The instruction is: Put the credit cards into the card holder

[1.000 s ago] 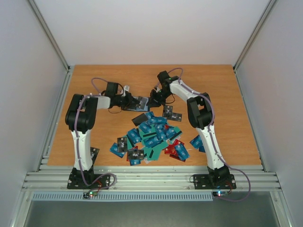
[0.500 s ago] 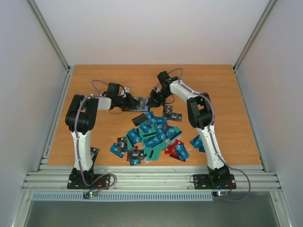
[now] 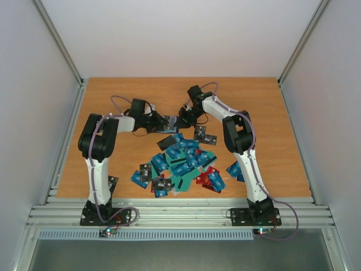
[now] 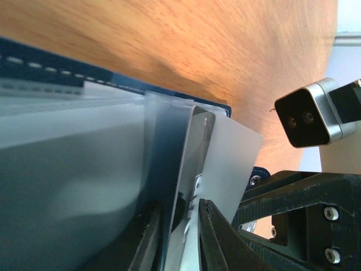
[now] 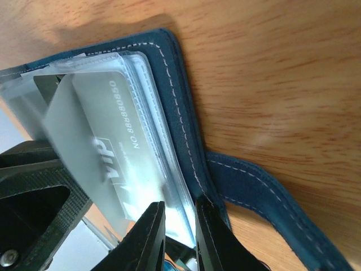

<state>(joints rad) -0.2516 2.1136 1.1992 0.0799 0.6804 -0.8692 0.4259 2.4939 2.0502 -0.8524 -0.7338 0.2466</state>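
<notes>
From the top camera, the wooden tabletop point(image 3: 265, 107) fills the middle of the frame. My left arm point(image 3: 96, 141) and right arm point(image 3: 240, 132) both reach toward its upper centre. The credit cards point(image 3: 181, 162), in blue, teal, black and red, lie in a loose heap at lower centre, with a few strays at the heap's right edge.

Above the heap, where the two arms meet, the card holder point(image 3: 171, 121) lies open on the tabletop. At the bottom of the right wrist view, my right gripper point(image 5: 179, 228) pinches the holder's stack of clear sleeves, just beside the stitched navy cover. A pale VIP card point(image 5: 104, 152) sits slanted among those sleeves.

My left gripper point(image 4: 179, 231) shows a narrow gap with a sleeve edge running through it. I cannot tell whether it is actually gripping.
</notes>
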